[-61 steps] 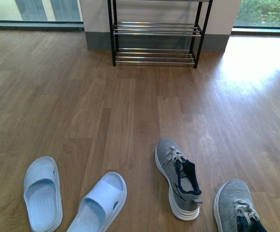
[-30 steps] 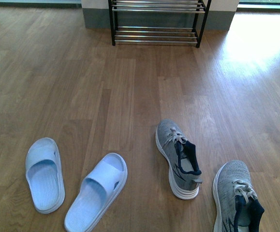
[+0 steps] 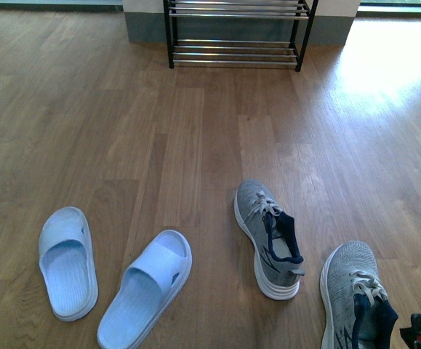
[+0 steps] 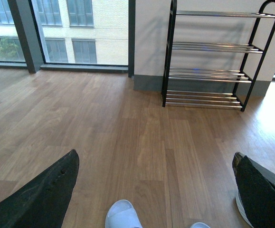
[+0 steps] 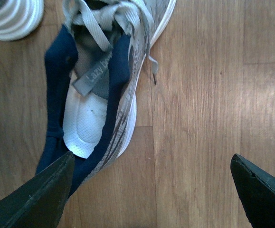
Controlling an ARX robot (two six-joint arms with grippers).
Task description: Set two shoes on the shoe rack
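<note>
**Right gripper** (image 5: 151, 159): your jaws are spread wide over the near grey sneaker (image 5: 99, 95). One finger (image 5: 37, 194) hangs above the dark heel collar, and nothing is gripped.

**Left gripper** (image 4: 155, 156): your jaws are likewise spread and empty.

**Step in hand, as judged:** the first pick-up, not yet closed. The next move calls for lowering onto the heel collar, then pinching.

**Front view:** the second sneaker (image 3: 268, 240) lies at 5 o'clock. The inner slide (image 3: 146, 287) lies at 7 o'clock and the outer slide (image 3: 68, 262) at 8 o'clock. All rest on the wooden floor (image 3: 195, 145).

**Shoe rack** (image 4: 208, 71): it stands at 12 o'clock, well apart. None of its four tiers holds a shoe.
</note>
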